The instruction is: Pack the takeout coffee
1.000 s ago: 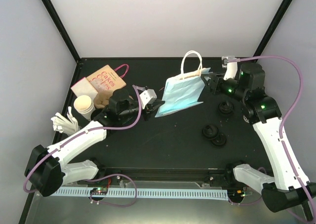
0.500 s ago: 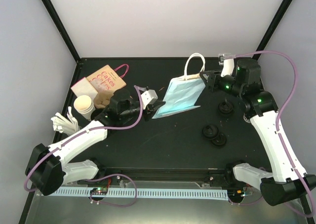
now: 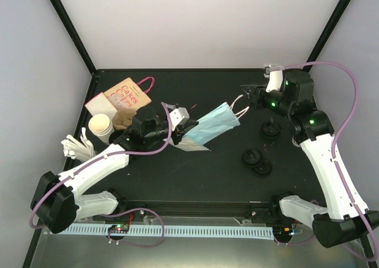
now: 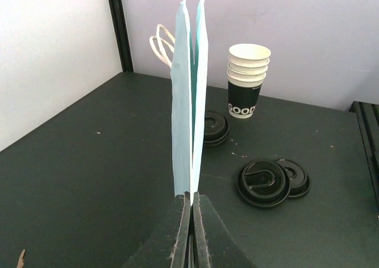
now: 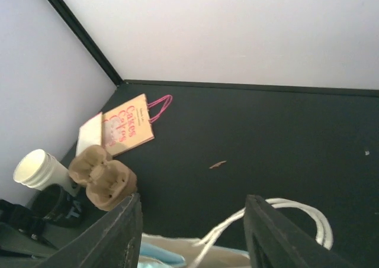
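Pressed together on the bottom edge of the blue paper bag, the jaws of the left gripper pinch it flat. The right gripper has its jaws spread. On its wrist feed I see the bag's white rope handles lying in the gap between them, touching neither finger as far as I can tell.

The bag stretches across mid-table from one gripper toward the other. On my left wrist feed it is edge-on with its two walls nearly closed, so I cannot see inside.

Beyond it stands a stack of nested paper cups, the lowest in a black sleeve. Three black lids lie flat on the table near it. Overhead, that stack is hidden behind the right arm.

At far left a cardboard cup carrier sits between a stack of white cups and a flat pink-handled bag. I cannot make out what the carrier's sockets hold. Some pale pieces at the table's left edge are too small to name. The right wrist feed cuts the blue bag off at its bottom border.
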Action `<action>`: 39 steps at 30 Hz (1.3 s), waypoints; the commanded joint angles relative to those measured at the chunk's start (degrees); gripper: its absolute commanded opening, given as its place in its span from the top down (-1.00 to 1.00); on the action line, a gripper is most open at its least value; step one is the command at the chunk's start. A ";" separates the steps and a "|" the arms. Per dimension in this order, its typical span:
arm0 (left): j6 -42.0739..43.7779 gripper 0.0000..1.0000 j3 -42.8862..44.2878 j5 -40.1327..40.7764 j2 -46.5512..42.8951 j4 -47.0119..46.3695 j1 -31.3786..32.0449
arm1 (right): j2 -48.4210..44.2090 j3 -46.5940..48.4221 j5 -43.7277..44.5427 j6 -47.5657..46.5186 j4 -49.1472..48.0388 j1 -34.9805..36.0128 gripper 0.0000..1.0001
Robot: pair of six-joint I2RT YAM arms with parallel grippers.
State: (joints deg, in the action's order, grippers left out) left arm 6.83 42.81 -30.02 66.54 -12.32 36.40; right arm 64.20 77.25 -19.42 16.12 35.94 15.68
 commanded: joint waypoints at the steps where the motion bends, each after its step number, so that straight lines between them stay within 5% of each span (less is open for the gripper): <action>1: 0.99 0.97 0.26 -0.85 0.93 -1.36 0.26 | -4.97 -4.47 3.60 1.42 -1.82 0.19 -0.04; 6: 1.08 0.97 0.26 -1.03 1.27 -1.52 0.25 | -9.95 -13.67 11.84 6.93 -2.77 0.12 -0.25; 17: 0.51 0.97 0.08 -1.90 1.10 -2.37 0.26 | -18.53 -32.22 8.82 26.02 -11.83 0.07 -0.06; 39: 0.11 0.97 -0.95 -2.66 -0.16 -2.93 0.39 | -5.72 -31.36 5.98 30.87 -16.99 0.05 0.32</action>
State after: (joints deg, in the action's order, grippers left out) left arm 6.83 42.11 -31.11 67.51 -12.53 36.42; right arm 57.67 46.35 -13.96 45.65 21.61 15.68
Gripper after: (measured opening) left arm 0.019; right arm 0.361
